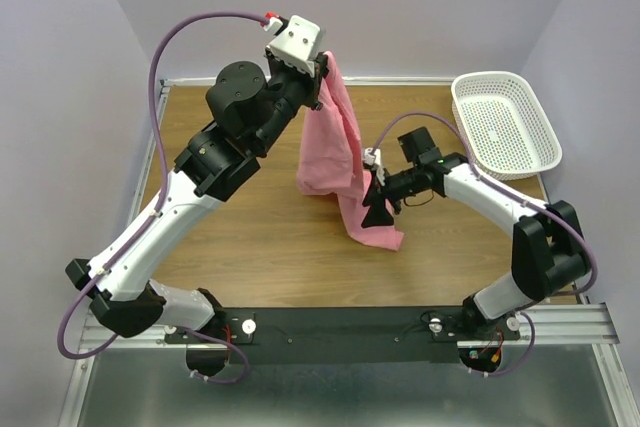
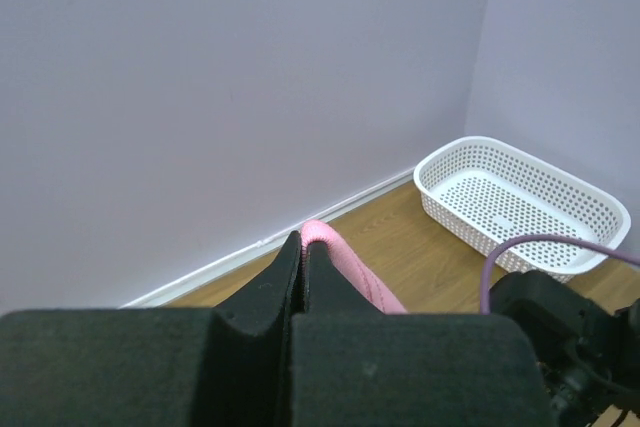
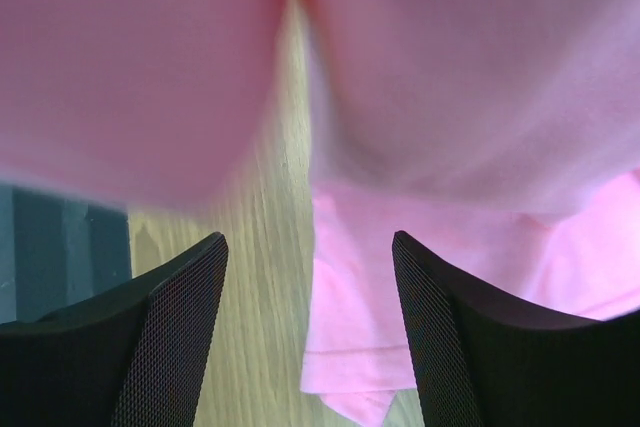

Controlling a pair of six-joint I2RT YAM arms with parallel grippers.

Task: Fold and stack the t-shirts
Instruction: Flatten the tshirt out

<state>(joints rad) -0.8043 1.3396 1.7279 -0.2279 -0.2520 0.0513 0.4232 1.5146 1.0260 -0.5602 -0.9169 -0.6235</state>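
A salmon-pink t-shirt [image 1: 335, 152] hangs in the air from my left gripper [image 1: 322, 69], which is raised high over the back of the table and shut on a seam of it [image 2: 340, 259]. The shirt's lower end trails onto the wooden table [image 1: 250, 237] near the middle. My right gripper [image 1: 374, 199] is open and close beside the hanging cloth at its right edge, low over the table. In the right wrist view the pink cloth [image 3: 440, 117] fills the top and a hemmed corner [image 3: 355, 367] lies on the wood between the open fingers [image 3: 180, 317].
A white perforated basket [image 1: 504, 123] stands at the back right corner of the table; it also shows in the left wrist view [image 2: 520, 202]. Lilac walls close in the back and sides. A black rail runs along the near edge.
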